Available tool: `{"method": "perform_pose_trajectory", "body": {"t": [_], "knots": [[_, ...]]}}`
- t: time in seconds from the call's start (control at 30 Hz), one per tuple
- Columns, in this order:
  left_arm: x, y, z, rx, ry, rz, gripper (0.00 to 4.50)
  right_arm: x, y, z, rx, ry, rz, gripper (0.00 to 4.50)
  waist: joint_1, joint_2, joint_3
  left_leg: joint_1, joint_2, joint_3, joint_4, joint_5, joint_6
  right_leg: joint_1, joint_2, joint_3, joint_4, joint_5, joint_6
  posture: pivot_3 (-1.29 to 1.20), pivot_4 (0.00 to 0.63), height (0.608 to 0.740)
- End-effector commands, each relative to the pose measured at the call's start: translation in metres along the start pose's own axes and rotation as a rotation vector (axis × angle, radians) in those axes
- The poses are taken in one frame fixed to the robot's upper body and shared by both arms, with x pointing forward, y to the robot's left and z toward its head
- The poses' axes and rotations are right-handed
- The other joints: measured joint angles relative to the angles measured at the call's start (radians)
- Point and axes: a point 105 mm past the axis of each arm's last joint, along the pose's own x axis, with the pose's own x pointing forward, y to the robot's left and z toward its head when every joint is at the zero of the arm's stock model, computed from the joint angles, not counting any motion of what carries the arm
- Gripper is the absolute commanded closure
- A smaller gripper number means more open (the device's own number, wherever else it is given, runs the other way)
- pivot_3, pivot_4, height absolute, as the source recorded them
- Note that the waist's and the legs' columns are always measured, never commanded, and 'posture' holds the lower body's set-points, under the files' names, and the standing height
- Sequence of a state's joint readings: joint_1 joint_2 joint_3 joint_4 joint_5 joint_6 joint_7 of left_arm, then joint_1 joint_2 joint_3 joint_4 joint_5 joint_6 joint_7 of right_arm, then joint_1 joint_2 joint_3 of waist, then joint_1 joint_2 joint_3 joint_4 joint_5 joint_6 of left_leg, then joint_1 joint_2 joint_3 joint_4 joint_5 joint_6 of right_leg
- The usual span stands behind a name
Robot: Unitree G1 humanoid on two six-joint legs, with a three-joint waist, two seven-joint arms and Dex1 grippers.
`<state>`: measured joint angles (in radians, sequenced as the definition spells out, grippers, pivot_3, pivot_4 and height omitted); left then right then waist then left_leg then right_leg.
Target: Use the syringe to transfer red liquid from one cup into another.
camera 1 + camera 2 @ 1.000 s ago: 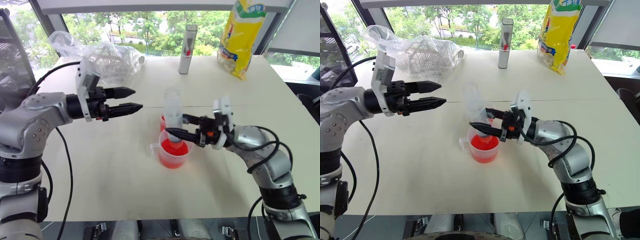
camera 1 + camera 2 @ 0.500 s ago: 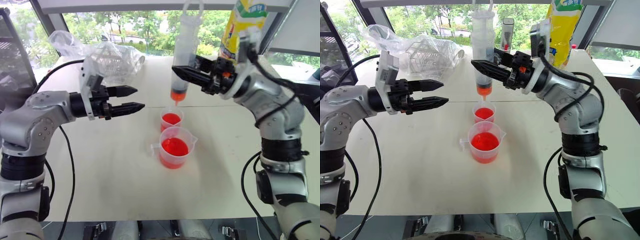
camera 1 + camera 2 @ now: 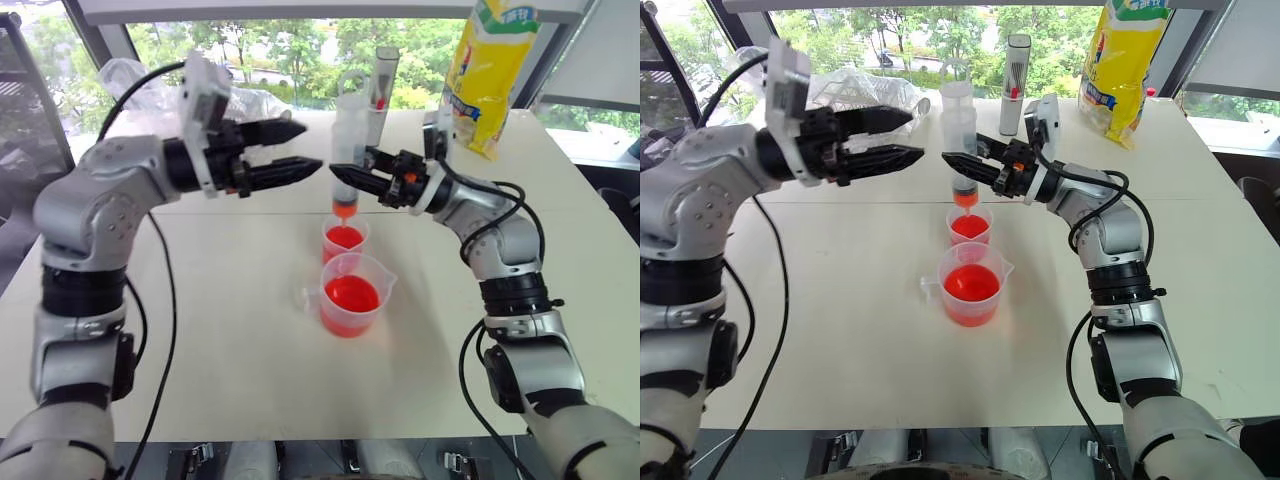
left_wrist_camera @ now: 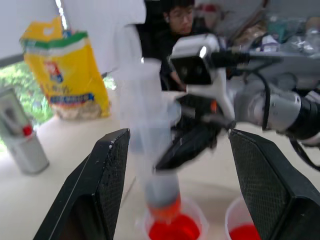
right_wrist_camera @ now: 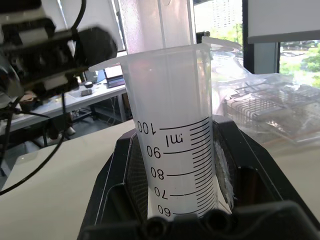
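One clear, rigid, light plastic syringe (image 3: 349, 150), clenched mid-barrel by right claw (image 3: 345, 174); left claw (image 3: 300, 148) released; plunger needs pressing.

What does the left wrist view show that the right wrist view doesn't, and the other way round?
Left wrist view alone: the syringe's red-filled tip above the smaller cup, a second cup of red liquid beside it, the yellow bag, the grey tube, a person behind, and the left gripper open.

Right wrist view alone: the syringe's graduation marks up close, the clear plastic rack on the table.

Both: the syringe clamped upright in the right gripper.
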<state>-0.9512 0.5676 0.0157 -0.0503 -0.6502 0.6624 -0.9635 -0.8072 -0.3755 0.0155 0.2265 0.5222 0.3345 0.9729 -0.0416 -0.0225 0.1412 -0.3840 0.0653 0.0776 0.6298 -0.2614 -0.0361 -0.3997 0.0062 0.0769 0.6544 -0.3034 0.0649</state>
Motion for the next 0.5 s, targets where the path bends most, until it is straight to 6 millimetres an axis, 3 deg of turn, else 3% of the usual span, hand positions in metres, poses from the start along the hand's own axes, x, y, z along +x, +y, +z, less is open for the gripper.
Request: {"method": "perform_pose_trajectory", "body": {"t": [0.03, 0.23, 0.5], "knots": [[0.008, 0.012, 0.013, 0.056, -0.036, 0.043, 1.30, -0.001, 0.004, 0.014, -0.055, -0.033, 0.009, 3.06, -0.001, 0.000, 0.000, 0.000, 0.000, 0.000, 0.000, 0.000, 0.000, 0.000, 0.000, 0.000, 0.000, 0.000, 0.000, 0.00, 0.150, 0.740], [0.021, 0.014, 0.021, 0.064, -0.069, 0.013, 1.30, -0.003, 0.007, 0.010, -0.054, -0.024, 0.010, 3.06, -0.003, 0.001, 0.000, -0.003, 0.000, 0.000, 0.000, 0.000, 0.000, -0.005, 0.001, 0.001, 0.003, 0.000, 0.000, 0.00, 0.150, 0.740], [0.032, 0.020, 0.015, 0.049, -0.054, 0.015, 1.30, -0.001, 0.008, 0.008, -0.061, -0.016, 0.016, 3.06, -0.003, 0.001, 0.000, -0.003, 0.000, 0.001, 0.001, 0.000, 0.000, -0.005, 0.001, 0.001, 0.004, 0.000, 0.000, 0.00, 0.150, 0.740]]}}
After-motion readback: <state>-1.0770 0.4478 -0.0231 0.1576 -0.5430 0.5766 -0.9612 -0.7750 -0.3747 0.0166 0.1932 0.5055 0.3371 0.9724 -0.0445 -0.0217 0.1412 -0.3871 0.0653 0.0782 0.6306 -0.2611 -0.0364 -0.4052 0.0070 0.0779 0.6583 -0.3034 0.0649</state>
